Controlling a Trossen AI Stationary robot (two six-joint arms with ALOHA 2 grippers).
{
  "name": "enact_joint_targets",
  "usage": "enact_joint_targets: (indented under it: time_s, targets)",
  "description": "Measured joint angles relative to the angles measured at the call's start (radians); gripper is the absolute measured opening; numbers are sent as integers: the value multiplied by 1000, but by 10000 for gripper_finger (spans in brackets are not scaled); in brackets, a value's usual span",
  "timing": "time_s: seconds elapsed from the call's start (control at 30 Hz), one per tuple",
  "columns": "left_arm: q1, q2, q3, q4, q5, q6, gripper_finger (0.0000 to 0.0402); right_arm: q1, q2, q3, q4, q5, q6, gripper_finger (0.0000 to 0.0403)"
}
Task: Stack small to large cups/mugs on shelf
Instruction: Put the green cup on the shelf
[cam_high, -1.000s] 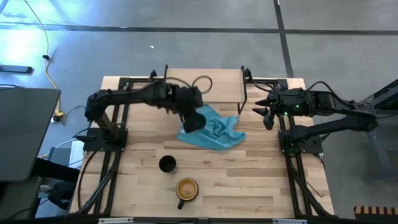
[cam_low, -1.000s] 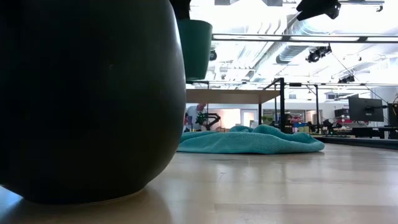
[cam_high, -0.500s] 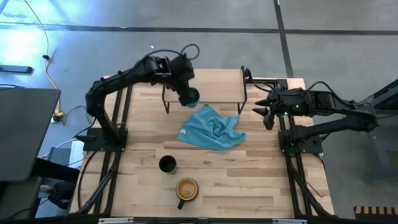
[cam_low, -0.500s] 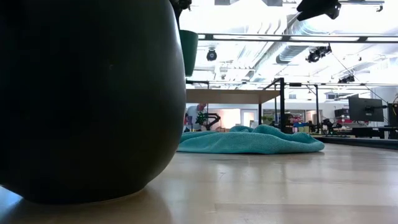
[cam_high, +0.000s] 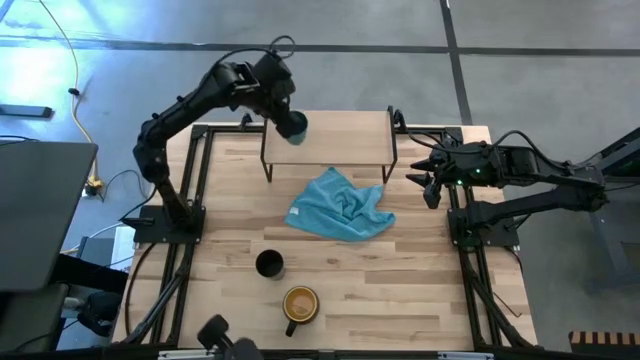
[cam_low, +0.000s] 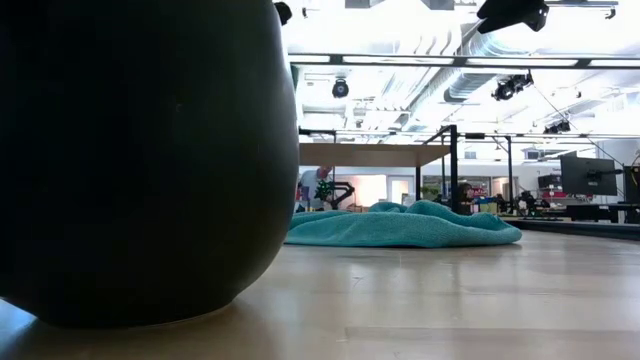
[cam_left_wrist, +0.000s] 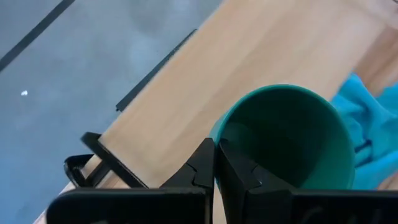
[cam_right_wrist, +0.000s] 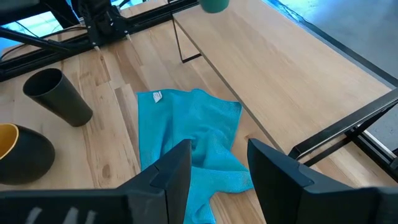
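Left gripper (cam_left_wrist: 215, 163) is pinching the teal cup (cam_high: 293, 128) by its rim, holding it over the shelf (cam_high: 340, 135) at 12 o'clock. Right gripper (cam_right_wrist: 214, 165) is waiting at 3 o'clock, fingers spread. Black cup (cam_high: 268, 264) and mug (cam_high: 299, 305) are sitting at 6 o'clock.

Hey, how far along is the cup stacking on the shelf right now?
Nothing is stacked yet. The left gripper holds the teal cup by its rim over the shelf, not set down. The black cup and the yellow-lined mug wait on the table. The right gripper waits open beside the shelf.
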Motion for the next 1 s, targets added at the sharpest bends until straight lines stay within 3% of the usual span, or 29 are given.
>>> enact_joint_targets:
  time_s: [0.4, 1.0]
  targets:
    - [108, 9, -1, 7, 70, 0, 0, 0, 8, 0, 0, 0, 11, 149]
    - [111, 70, -2, -33, 73, -1, 0, 0, 94, 0, 0, 0, 9, 149]
